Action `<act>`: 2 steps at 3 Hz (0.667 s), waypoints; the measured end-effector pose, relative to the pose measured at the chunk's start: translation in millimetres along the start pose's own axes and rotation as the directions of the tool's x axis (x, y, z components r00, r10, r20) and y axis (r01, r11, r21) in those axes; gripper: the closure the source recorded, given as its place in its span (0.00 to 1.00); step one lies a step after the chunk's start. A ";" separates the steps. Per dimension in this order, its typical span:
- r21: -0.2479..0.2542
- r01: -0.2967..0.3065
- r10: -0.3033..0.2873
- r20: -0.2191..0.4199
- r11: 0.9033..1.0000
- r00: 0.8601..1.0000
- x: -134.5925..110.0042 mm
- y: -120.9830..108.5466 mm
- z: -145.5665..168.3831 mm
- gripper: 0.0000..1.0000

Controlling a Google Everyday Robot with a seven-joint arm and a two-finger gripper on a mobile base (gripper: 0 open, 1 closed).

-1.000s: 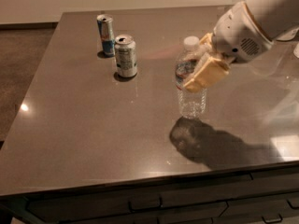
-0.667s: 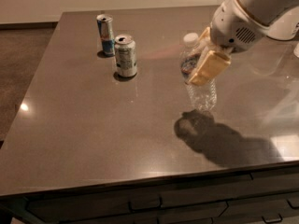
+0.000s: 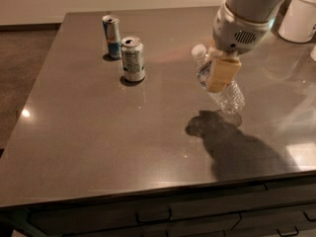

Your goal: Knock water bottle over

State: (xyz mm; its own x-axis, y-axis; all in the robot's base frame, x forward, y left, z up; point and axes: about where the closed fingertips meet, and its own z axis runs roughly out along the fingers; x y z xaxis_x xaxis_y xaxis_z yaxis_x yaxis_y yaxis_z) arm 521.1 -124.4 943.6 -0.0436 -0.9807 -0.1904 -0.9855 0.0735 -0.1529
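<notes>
Bottle: the small clear ribbed plastic water bottle (image 3: 228, 98) with a white screw cap is held right of centre just above the tabletop, tilted, not yet lying down.
Long axis: it slants from the base, which hangs just above the tabletop at the near right, up to the cap at the far left.
Hand: the tan hand (image 3: 220, 72) sits against the bottle's middle and hides the label part. It hangs from the white arm (image 3: 247, 16), which comes in from the far right.
Hand state: it is closed, clasping the bottle.
Key relation: the bottle's top leans left of the hand, so by my judgement turning the hand further and lowering it would finish the tipping.
Tabletop: the dark grey glossy tabletop (image 3: 98, 132) has bare room left of and nearer than the bottle, enough, I judge, for it to land.
Cans: the silver soda can (image 3: 133, 59) and the slim blue-and-silver can (image 3: 112, 30) stand upright, well apart to the far left.
Edges: the near edge lies well apart from the bottle; the right edge is out of view.
</notes>
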 end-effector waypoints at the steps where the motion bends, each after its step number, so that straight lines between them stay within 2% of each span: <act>1: -0.003 0.052 -0.052 -0.115 0.999 0.992 4.9 -1.6 11.4 1.00; 2: -0.027 0.102 -0.105 -0.196 0.994 0.975 5.6 -0.1 23.1 0.81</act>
State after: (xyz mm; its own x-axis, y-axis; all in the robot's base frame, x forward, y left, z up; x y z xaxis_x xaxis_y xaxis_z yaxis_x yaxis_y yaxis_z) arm 524.7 -125.7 920.1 0.0289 -0.9994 0.0208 -0.9888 -0.0316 -0.1456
